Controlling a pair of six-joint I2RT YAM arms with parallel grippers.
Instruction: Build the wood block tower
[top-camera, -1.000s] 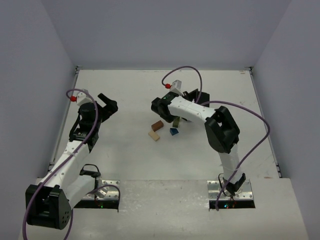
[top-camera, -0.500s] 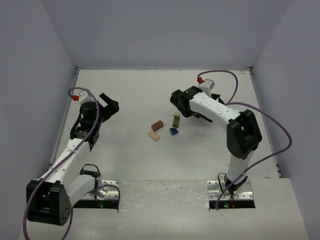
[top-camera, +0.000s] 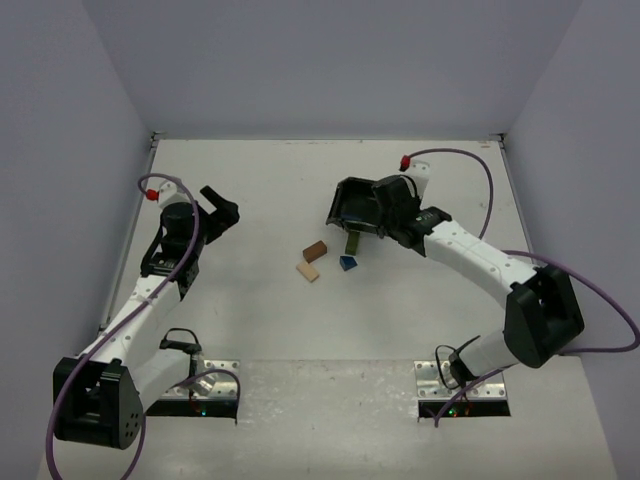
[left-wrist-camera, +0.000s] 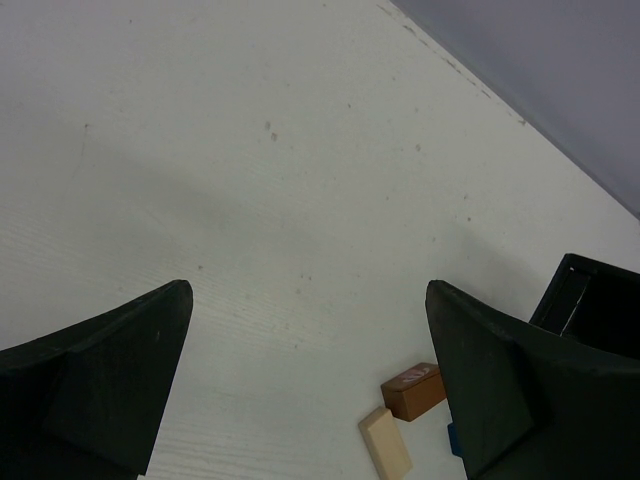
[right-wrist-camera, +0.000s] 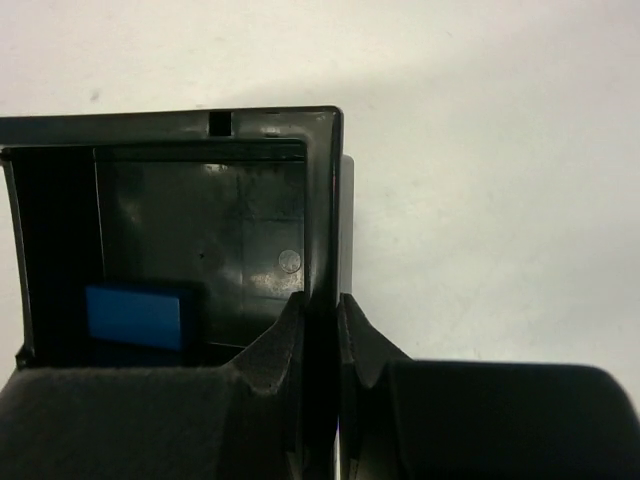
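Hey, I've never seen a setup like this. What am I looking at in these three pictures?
This robot is a left arm and a right arm, bolted to a table. One picture looks down from above; the other two come from a camera on each wrist, so the dark shapes there are that arm's own fingers. The left gripper is open and holds nothing. The right gripper is shut on the wall of a black bin. Four wood blocks lie loose on the table: a brown block, a tan block, a blue block and a green block beside the bin. None is stacked yet.
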